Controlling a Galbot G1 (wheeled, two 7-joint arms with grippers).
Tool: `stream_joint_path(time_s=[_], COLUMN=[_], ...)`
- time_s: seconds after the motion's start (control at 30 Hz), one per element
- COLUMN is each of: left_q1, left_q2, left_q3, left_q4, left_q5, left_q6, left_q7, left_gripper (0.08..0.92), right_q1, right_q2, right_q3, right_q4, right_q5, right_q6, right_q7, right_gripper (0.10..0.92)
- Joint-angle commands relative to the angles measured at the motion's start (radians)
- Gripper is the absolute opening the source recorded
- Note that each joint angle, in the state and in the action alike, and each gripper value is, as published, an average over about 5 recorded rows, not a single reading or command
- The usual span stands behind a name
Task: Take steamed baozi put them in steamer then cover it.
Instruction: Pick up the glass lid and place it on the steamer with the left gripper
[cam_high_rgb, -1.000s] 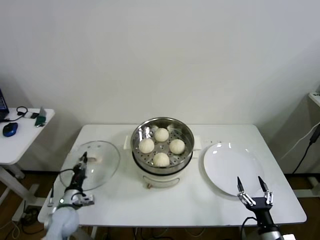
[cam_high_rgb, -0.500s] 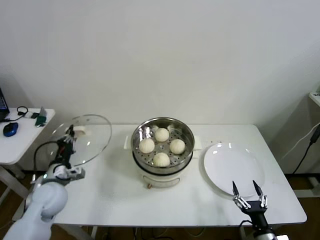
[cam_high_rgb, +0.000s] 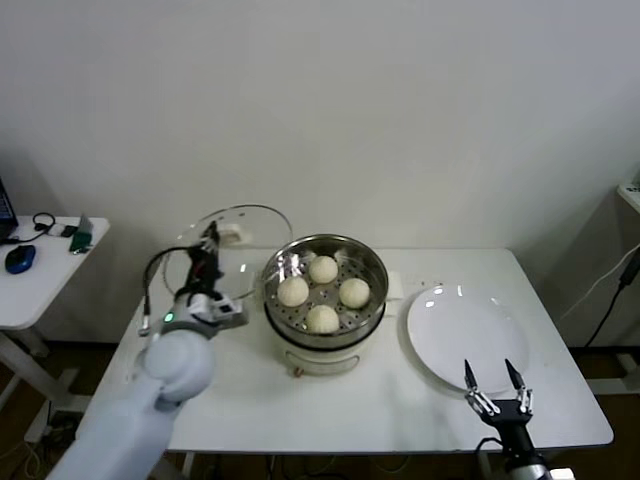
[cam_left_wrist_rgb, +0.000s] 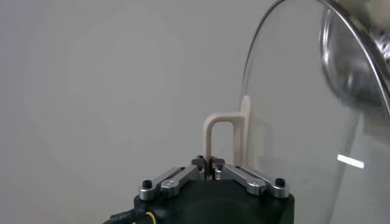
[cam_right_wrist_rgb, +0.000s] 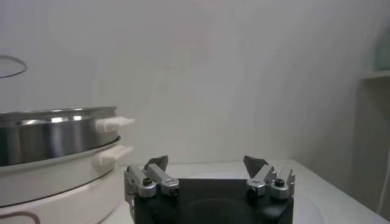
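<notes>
All four buns sit in the steamer. My left pincer grasps the lid by its handle; covering remains. My right pincer waits released.

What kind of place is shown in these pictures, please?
Probably a lab or office room staged for a cooking test, not a real kitchen: a steamer and plate sit on a plain white table before a bare wall, with a mouse on a side desk.

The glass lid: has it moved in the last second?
Yes. The left gripper has lifted the glass lid off the table and carried it toward the steamer, now tilted beside its rim.
</notes>
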Motion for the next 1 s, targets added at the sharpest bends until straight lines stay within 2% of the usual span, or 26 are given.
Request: stream_joint_path(time_s=[0.03, 0.27, 0.5, 0.7, 1.0], left_q1=[-0.158, -0.158, -0.139, -0.099, -0.052], left_q2=[-0.186, -0.355, -0.444, -0.472, -0.439], left_q3=[0.269, 0.31, 0.328, 0.322, 0.29], left_q4=[0.044, 0.128, 0.182, 0.212, 0.229], left_q5=[0.215, 0.295, 0.365, 0.404, 0.432], left_q6=[0.13, 0.13, 0.127, 0.108, 0.084], left_q7=[0.112, 0.125, 0.129, 0.11, 0.088], left_gripper=[0.133, 0.133, 0.133, 0.133, 0.133], right_q1=[0.007, 0.006, 0.006, 0.006, 0.009], right_q2=[0.003, -0.006, -0.007, -0.007, -0.007], right_q3=[-0.002, 0.001, 0.002, -0.001, -0.001], right_q4=[-0.012, -0.02, -0.023, -0.025, -0.031], right_q5=[-0.002, 0.006, 0.012, 0.015, 0.014], right_q6=[0.009, 0.02, 0.025, 0.031, 0.032], right_q7=[-0.001, 0.001, 0.001, 0.002, 0.002], right_gripper=[0.823, 0.823, 0.823, 0.823, 0.823])
